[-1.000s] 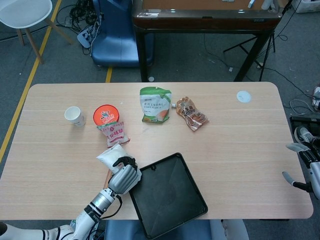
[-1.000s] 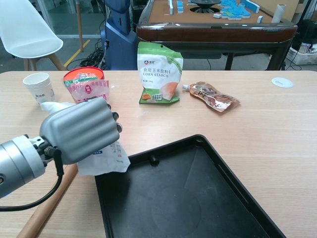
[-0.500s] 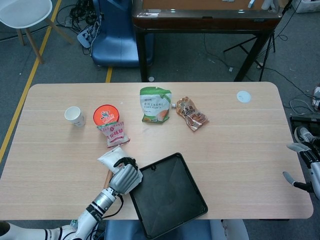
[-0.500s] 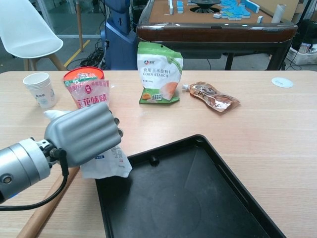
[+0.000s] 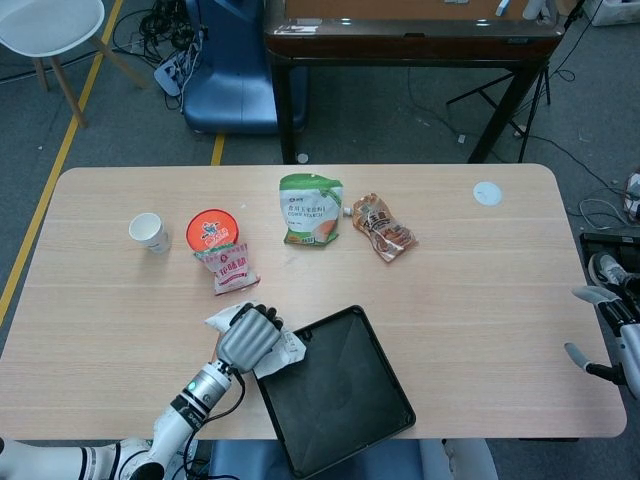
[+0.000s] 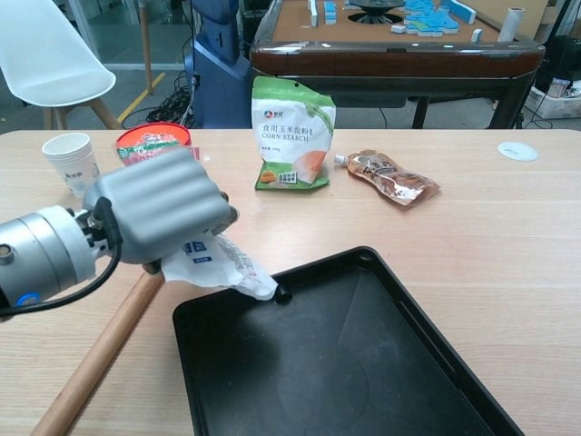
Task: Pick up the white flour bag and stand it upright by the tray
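Observation:
My left hand (image 5: 248,338) grips the white flour bag (image 5: 285,350) from the side and holds it at the table top, tilted. In the chest view the bag (image 6: 222,263) shows below the hand (image 6: 163,204), and its lower end reaches the far rim of the black tray (image 6: 363,363). The tray (image 5: 340,390) lies at the table's front edge, turned at an angle. My right hand (image 5: 605,335) shows only at the far right edge of the head view, off the table, fingers apart and holding nothing.
A wooden stick (image 6: 100,350) lies on the table under my left forearm. Behind it are a paper cup (image 5: 148,231), a red-lidded bowl (image 5: 212,229) and a pink packet (image 5: 232,268). A green corn starch bag (image 5: 311,209) and a brown pouch (image 5: 385,228) lie mid-table.
My left hand has swung the flour bag right and tilted, so its lower end now reaches the tray's far rim. The right hand has not moved.

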Robot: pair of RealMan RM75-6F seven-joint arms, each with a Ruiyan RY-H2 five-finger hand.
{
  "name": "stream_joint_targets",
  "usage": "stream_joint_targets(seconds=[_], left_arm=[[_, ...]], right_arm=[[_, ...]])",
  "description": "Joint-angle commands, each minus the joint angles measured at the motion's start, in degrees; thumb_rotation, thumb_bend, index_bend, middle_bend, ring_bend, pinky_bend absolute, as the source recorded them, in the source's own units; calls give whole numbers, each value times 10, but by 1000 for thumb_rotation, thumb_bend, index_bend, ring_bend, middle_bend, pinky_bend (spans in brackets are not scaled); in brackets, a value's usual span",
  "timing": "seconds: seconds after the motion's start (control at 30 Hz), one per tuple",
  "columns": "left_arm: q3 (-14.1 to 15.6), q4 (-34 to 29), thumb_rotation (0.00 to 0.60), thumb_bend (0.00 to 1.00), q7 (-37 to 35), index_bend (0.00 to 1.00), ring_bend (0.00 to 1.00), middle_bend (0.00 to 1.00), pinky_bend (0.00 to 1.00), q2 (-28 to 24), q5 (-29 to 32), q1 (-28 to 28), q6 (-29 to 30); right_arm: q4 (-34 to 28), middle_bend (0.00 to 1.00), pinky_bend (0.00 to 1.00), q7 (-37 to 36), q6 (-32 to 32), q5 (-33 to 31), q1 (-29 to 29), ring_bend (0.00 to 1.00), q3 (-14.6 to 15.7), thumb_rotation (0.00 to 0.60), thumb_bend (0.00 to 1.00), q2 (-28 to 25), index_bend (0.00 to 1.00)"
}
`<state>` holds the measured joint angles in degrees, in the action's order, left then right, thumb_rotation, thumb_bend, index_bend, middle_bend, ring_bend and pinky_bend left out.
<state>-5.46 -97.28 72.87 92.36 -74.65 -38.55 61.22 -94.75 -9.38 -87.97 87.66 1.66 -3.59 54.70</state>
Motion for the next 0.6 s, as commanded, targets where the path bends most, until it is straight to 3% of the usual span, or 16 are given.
stream_joint_targets(seconds=[0.03,0.33,0.6], left_arm=[[-30,2,600,194,-118,575,720,749,748,-9,9,-12,-16],[-82,41,600,195,-343,569,709,740,770,1,41,-26,-37],[-116,78,600,195,-467,561,703,725,773,15,104,-38,-66]], right_arm=[[0,248,165,0,0,0,0,139,0,600,219,0,237],[2,248,165,-1,2,-1,1,139,0,600,220,1,237],[5,248,165,-5,2,-2,-1,139,1,600,220,3,238]])
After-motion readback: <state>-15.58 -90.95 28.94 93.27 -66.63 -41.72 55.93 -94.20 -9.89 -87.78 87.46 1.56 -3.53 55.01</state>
